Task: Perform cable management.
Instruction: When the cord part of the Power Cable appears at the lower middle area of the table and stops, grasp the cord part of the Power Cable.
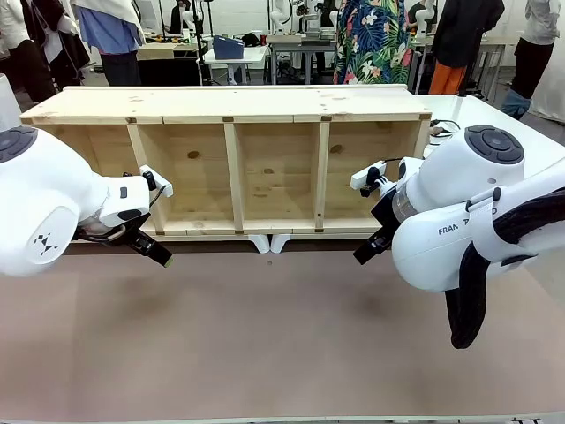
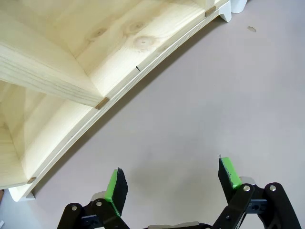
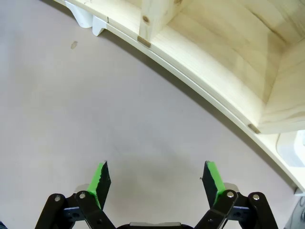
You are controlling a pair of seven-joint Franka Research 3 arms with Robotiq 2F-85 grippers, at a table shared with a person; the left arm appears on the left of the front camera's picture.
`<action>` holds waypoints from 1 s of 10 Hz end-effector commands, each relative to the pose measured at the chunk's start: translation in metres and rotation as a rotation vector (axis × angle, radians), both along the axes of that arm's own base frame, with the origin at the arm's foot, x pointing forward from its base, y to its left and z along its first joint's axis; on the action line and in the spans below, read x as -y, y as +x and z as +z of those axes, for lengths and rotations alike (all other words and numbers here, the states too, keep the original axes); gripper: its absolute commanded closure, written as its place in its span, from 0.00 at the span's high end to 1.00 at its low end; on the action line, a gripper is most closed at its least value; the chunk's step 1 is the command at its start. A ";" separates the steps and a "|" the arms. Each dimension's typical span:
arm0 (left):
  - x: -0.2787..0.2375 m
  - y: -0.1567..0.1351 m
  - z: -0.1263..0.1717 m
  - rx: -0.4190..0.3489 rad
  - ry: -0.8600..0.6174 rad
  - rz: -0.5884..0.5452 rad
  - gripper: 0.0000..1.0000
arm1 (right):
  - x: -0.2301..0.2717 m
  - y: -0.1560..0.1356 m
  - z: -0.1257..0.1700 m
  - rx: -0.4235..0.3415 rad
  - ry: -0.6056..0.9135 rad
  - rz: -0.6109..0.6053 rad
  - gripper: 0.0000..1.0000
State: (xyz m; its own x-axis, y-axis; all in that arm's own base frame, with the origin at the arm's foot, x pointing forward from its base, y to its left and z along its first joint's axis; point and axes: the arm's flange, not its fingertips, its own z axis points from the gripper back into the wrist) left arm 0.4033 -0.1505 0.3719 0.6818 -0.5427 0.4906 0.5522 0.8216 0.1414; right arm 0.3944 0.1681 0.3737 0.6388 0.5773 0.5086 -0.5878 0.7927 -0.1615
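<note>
A matte brown tabletop (image 1: 265,344) lies in the near ground. Along its far edge stands a long pale pine shelf unit (image 1: 234,104), its open side facing near, divided into four compartments, with two small white feet (image 1: 269,243) under the middle. A white table (image 1: 481,108) adjoins at far right. Beyond are metal-legged workbenches (image 1: 300,40) and standing people (image 1: 371,40), evenly lit.

A long wooden shelf (image 1: 234,104) is lying on its side across the far part of the table (image 1: 265,344), and it is turning its open front toward me. Three upright boards are dividing it into four compartments. Two small white feet (image 1: 260,243) are sitting just beside each other under its front edge, near the middle, on the brown table top. Behind the shelf, a person in a flowered shirt (image 1: 371,44) is standing among other work tables.
</note>
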 end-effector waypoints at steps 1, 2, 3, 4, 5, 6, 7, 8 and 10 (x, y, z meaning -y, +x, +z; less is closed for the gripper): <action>0.000 0.000 0.000 0.000 0.000 0.001 1.00 | 0.000 0.000 0.000 0.000 0.001 -0.001 1.00; 0.000 0.000 0.000 0.000 0.000 0.001 1.00 | 0.000 0.000 0.000 0.000 0.001 -0.001 1.00; 0.000 0.000 0.000 0.000 0.000 0.001 1.00 | 0.000 0.000 0.000 0.000 0.001 -0.001 1.00; 0.000 0.000 0.000 0.000 0.000 0.001 1.00 | 0.000 0.000 0.000 0.000 0.001 -0.001 1.00; 0.000 0.000 0.000 0.000 0.000 0.001 1.00 | 0.000 0.000 0.000 0.000 0.001 -0.001 1.00; 0.000 0.000 0.000 0.000 0.000 0.001 1.00 | 0.000 0.000 0.000 0.000 0.001 -0.001 1.00; 0.000 0.000 0.000 0.000 0.000 0.001 1.00 | 0.000 0.000 0.000 0.000 0.001 -0.001 1.00; 0.000 0.000 0.000 0.000 0.000 0.001 1.00 | 0.000 0.000 0.000 0.000 0.001 -0.001 1.00; 0.000 0.000 0.000 0.000 0.000 0.001 1.00 | 0.000 0.000 0.000 0.000 0.001 -0.001 1.00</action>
State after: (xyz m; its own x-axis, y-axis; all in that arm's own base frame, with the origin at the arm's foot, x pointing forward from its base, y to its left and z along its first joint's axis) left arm 0.4033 -0.1506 0.3719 0.6817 -0.5428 0.4906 0.5523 0.8215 0.1414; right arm 0.3944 0.1681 0.3737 0.6388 0.5773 0.5086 -0.5878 0.7927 -0.1615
